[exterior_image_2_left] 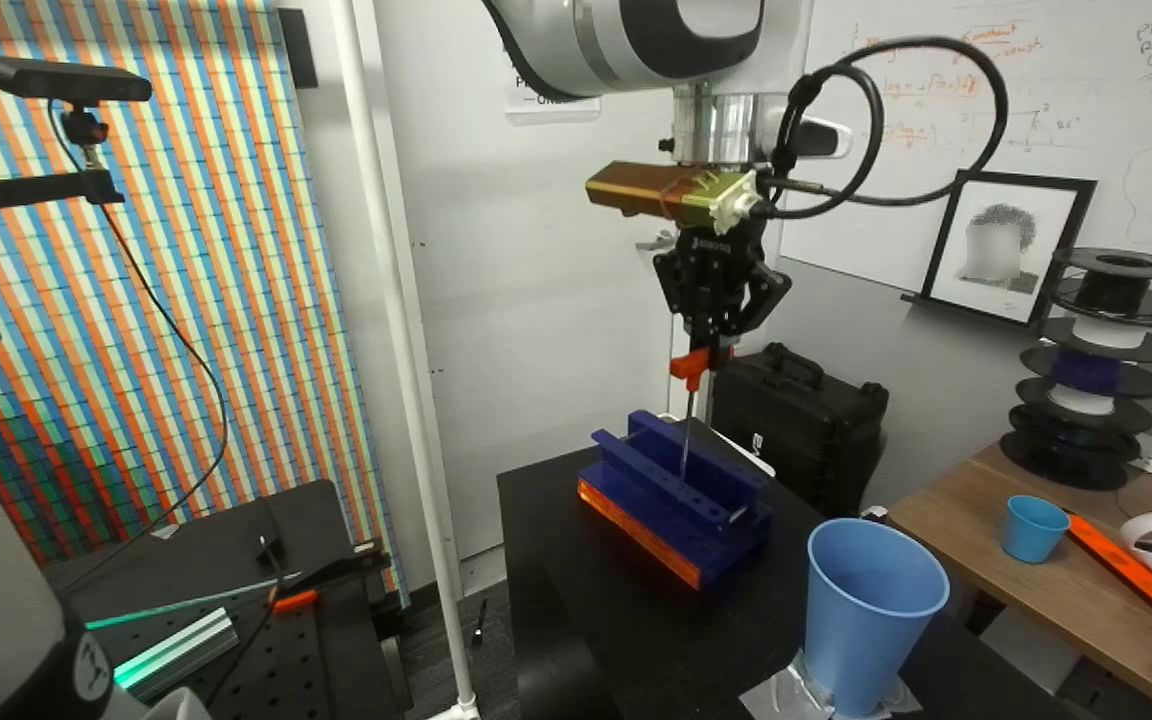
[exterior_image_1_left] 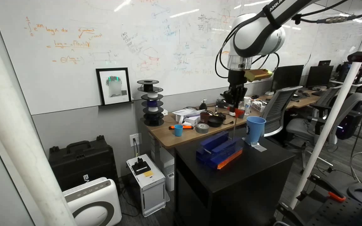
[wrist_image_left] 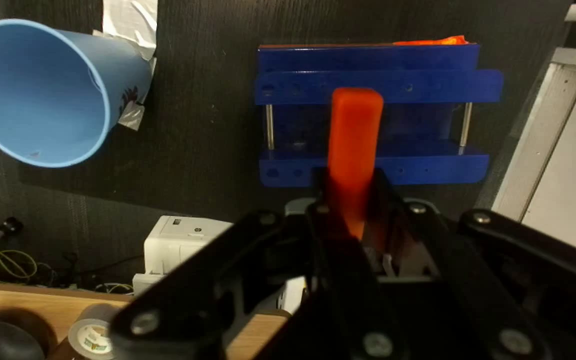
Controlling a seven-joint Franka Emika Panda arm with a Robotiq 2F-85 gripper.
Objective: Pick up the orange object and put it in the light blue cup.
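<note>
Orange T-handled tool with a thin metal shaft: in an exterior view, you have it pinched by the handle in the black jointed hand, shaft near upright.
Dark blue walled holder with an orange side strip: the shaft runs down to its channel; you cannot tell whether the tip is free.
Step with the tool: the grasp looks made, so this reads as drawing it out; raise straight before going sideways.
Tall tapered light blue cup: in an exterior view, your target stands upright beside the holder, apart from it, on the matt black surface.
Cup's rim: the tip looks lower than this, so lift past it before crossing.
Surface between holder and cup: in the wrist view, this strip is bare, the most open path for you.
Surface edge: the cup looks near it; centre the shaft over the cup's mouth before you lower and let go.
</note>
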